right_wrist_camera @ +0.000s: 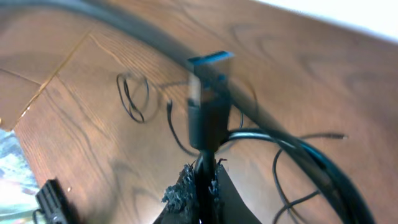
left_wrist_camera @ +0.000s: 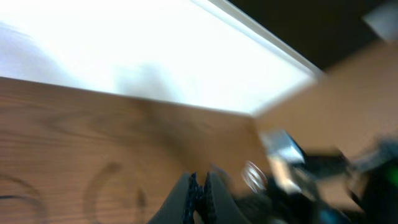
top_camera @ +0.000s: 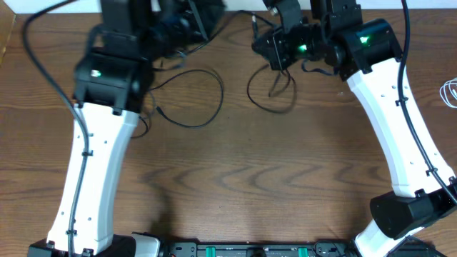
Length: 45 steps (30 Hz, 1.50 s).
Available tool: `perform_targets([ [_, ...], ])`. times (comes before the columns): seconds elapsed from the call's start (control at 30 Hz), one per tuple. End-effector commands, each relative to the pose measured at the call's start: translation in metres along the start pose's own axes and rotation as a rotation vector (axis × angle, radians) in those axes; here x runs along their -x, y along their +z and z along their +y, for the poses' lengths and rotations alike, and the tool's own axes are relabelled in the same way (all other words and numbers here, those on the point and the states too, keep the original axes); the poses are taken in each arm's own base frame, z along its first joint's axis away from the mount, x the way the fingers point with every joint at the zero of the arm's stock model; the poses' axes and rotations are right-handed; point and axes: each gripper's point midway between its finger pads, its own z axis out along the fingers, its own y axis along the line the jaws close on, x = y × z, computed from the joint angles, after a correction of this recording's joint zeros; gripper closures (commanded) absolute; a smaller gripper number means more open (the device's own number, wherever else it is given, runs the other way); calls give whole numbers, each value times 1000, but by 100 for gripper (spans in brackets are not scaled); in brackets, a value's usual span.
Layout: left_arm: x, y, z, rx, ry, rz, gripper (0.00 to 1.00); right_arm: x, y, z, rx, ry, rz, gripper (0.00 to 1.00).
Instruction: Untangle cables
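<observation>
The left arm (top_camera: pixel 96 164) and right arm (top_camera: pixel 389 121) both stretch toward the upper edge of the brown wooden worktop (top_camera: pixel 235 178). The right gripper (right_wrist_camera: pixel 202 177) is clenched on a black cable with a blue-tipped plug (right_wrist_camera: pixel 207 121), which stands upright above its fingers. The left gripper (left_wrist_camera: pixel 200 190) is blurred, its fingers pressed together; whether it holds anything I cannot tell. The overhead view shows loose thin black cables (top_camera: pixel 196 100) looping at upper centre and a white cable (top_camera: pixel 450 91) at the right edge.

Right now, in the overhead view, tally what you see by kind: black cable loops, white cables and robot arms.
Black cable loops: 2
White cable: 1
Robot arms: 2
Total: 5
</observation>
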Motion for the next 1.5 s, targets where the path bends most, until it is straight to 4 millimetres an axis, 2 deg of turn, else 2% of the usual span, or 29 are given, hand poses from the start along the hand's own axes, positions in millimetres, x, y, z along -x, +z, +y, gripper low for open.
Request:
perform_targets([
  [0.0, 34, -22, 44, 200, 23, -142, 93, 0, -21, -4, -7, 45, -10, 99],
  [0.07, 41, -30, 70, 305, 26, -168, 92, -7, -34, 5, 35, 35, 3, 99],
  [0.2, 44, -38, 107, 442, 31, -173, 93, -17, -66, 21, 68, -9, 4, 99],
  [0.3, 38, -36, 117, 462, 22, -138, 93, -20, -89, 25, 51, -10, -17, 99],
  [0.37, 28, -28, 109, 401, 60, -79, 92, -22, -103, 27, 42, -7, -36, 99],
  [0.43, 16, -18, 90, 293, 123, -11, 92, -25, -111, 27, 34, 3, -35, 99],
  [0.53, -5, -8, 52, 79, 231, 91, 93, -37, -111, 26, 34, 31, 8, 99],
  [0.63, -26, -6, 15, -120, 314, 168, 92, -52, -103, 22, 44, 57, 84, 99],
  [0.67, -43, -4, -6, -226, 392, 212, 83, -59, -97, 19, 50, 66, 121, 99],
  [0.7, -50, -2, -12, -248, 433, 226, 72, -61, -95, 18, 52, 73, 133, 99],
  [0.77, -62, 3, -22, -284, 516, 249, 53, -63, -90, 15, 55, 86, 150, 99],
  [0.9, -86, 18, -35, -343, 586, 299, 39, -64, -85, 13, 62, 91, 162, 99],
  [1.0, -102, 33, -38, -373, 614, 339, 35, -63, -85, 15, 68, 90, 162, 99],
  [1.27, -141, 81, -32, -415, 602, 437, 34, -65, -83, 18, 74, 85, 169, 99],
  [1.33, -147, 89, -34, -428, 608, 443, 36, -65, -83, 19, 75, 83, 171, 99],
  [1.37, -148, 92, -35, -434, 613, 442, 43, -65, -83, 19, 76, 79, 170, 99],
  [1.43, -148, 96, -42, -450, 633, 422, 78, -65, -83, 19, 75, 77, 172, 99],
  [1.47, -146, 97, -44, -458, 643, 408, 92, -66, -83, 19, 72, 78, 174, 99],
])
